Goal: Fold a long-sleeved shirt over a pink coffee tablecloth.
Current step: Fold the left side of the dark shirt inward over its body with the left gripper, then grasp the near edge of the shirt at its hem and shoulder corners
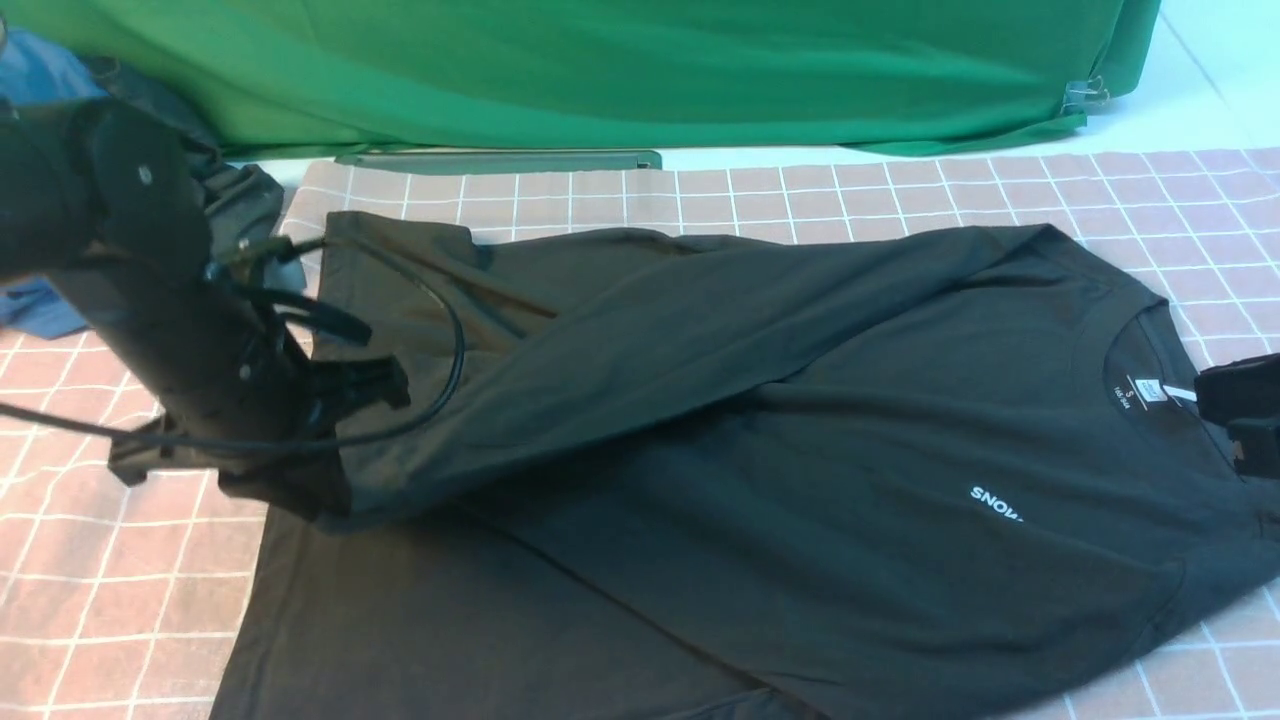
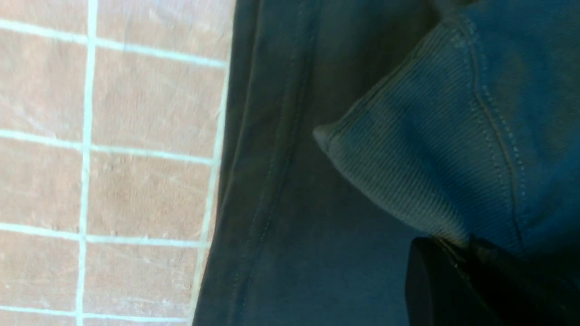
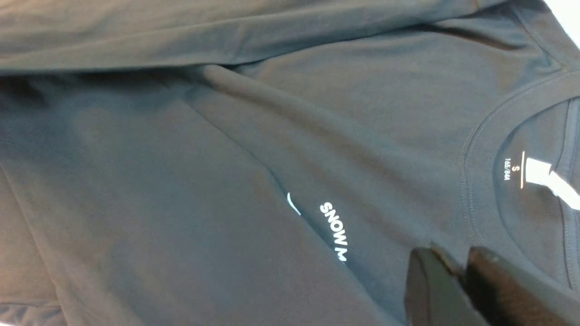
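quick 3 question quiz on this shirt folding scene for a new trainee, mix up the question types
1. True or false: the long-sleeved shirt lies spread on the green cloth.
2. What is the left gripper pinching?
A. the collar
B. the ribbed sleeve cuff
C. the neck label
3. Fill in: in the front view, the part of the white chest print that shows reads ____.

Key
1. False. It lies on the pink coffee tablecloth.
2. B
3. SNOW
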